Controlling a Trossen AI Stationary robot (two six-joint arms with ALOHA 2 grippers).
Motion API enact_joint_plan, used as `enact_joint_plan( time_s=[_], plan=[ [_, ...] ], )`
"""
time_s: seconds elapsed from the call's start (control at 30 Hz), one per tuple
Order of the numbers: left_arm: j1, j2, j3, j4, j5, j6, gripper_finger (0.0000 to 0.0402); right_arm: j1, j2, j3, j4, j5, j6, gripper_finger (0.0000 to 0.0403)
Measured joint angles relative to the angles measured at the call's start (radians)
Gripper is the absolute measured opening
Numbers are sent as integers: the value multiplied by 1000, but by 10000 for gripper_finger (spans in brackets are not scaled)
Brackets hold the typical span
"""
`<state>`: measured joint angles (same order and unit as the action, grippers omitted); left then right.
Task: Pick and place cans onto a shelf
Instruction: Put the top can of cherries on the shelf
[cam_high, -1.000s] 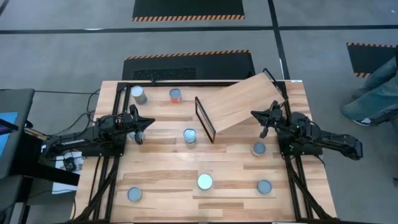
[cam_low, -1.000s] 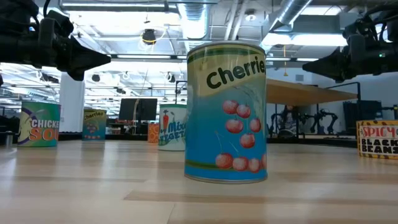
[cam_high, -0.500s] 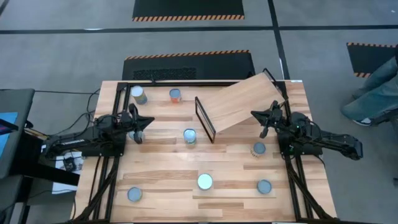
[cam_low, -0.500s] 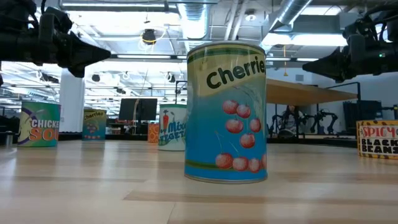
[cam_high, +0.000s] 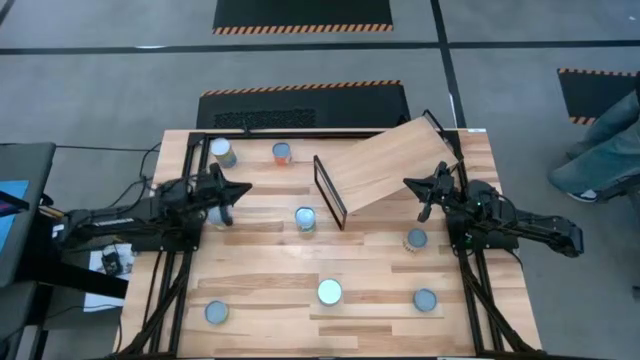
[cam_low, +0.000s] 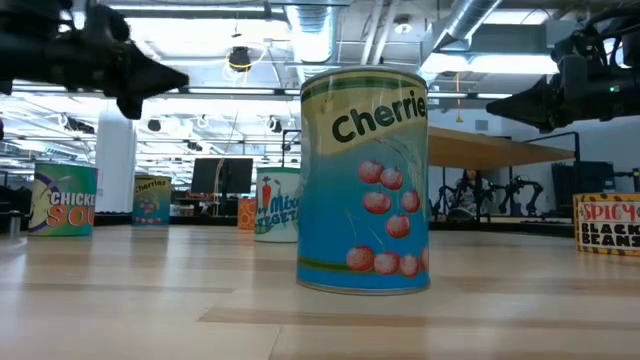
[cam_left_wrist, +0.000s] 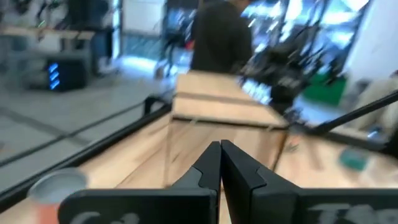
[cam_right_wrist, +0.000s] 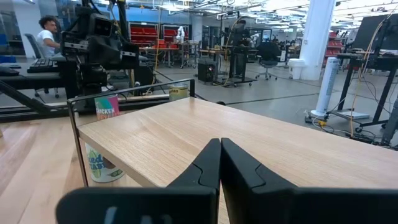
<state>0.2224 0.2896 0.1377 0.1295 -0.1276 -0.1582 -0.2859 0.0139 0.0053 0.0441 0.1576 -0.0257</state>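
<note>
Left gripper (cam_high: 240, 189), clenched and empty, has risen slightly; right gripper (cam_high: 412, 184) clenched, unmoved. No cans (cam_high: 305, 219) grasped yet.

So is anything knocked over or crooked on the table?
Nothing is knocked over. The eight cans, like the cherries can, all stand upright on the table. The shelf sits turned at an angle to the table's edges, and no can is on it yet. The left gripper and right gripper hold nothing.
</note>
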Motion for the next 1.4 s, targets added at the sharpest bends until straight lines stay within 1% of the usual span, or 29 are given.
enact_joint_plan(
  time_s=[0.13, 0.3, 0.47, 0.67, 0.77, 0.9, 1.07, 1.17, 1.3, 1.4],
  plan=[
    [59, 173, 132, -126, -25, 11, 0, 0, 0, 0, 0, 0, 0, 33],
    [178, 382, 321, -352, -2, 29, 0, 0, 0, 0, 0, 0, 0, 33],
    [318, 563, 510, -595, 52, 116, 0, 0, 0, 0, 0, 0, 0, 33],
    [494, 778, 714, -859, 56, 224, 0, 0, 0, 0, 0, 0, 0, 33],
    [558, 880, 793, -932, 44, 259, 1, 0, 0, 0, 0, 0, 0, 33],
    [606, 995, 870, -1002, 3, 285, 16, 0, 0, 0, 0, 0, 0, 33],
    [619, 1093, 920, -1040, -24, 286, 58, 0, 0, 0, 0, 0, 0, 33],
    [618, 1128, 938, -1044, -88, 278, 82, 0, 0, 0, 0, 0, 0, 33],
    [607, 1152, 964, -1045, -219, 246, 108, 0, 0, 0, 0, 0, 0, 33],
    [605, 1153, 967, -1083, -245, 215, 121, 0, 0, 0, 0, 0, 0, 33]
  ],
)
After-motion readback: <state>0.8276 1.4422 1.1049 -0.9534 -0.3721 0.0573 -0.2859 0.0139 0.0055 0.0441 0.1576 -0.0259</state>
